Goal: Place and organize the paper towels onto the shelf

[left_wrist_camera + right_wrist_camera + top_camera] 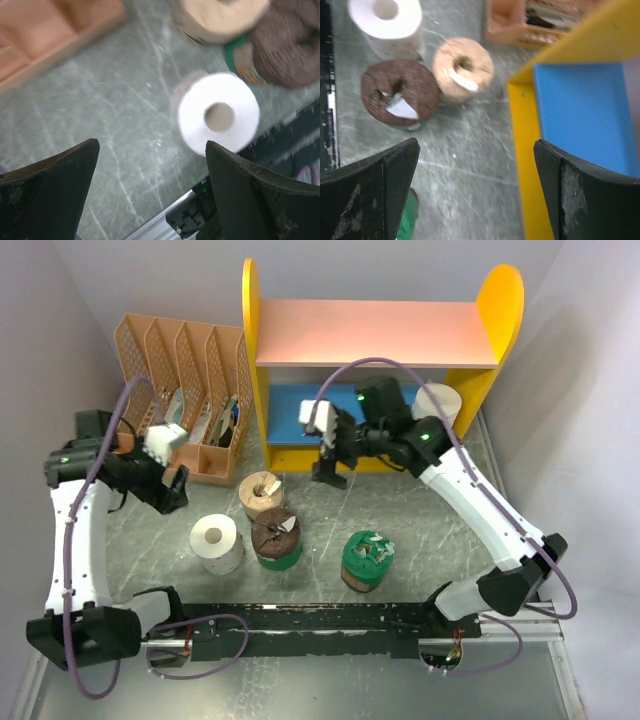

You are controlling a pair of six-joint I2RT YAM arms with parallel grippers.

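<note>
L pincer [151,145] open, empty, over plain white paper-towel roll [219,116], centre frame. R pincer [476,142] open, empty, beside yellow-sided two-tier shelf [522,150], right of frame.

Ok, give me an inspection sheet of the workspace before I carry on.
Surface: grey marbled table, no spills seen.
Job's things: one white roll on the blue lower board of the shelf; second white roll, tan roll, left green-wrapped roll and right green-wrapped roll stand on the table.
Clutter: peach file organizer left of the shelf.
Grippers: left gripper open above the table; right gripper open before the shelf; both empty.
Cables: left purple cable and right purple cable loop over the arms.
Surroundings: plain grey walls.
</note>
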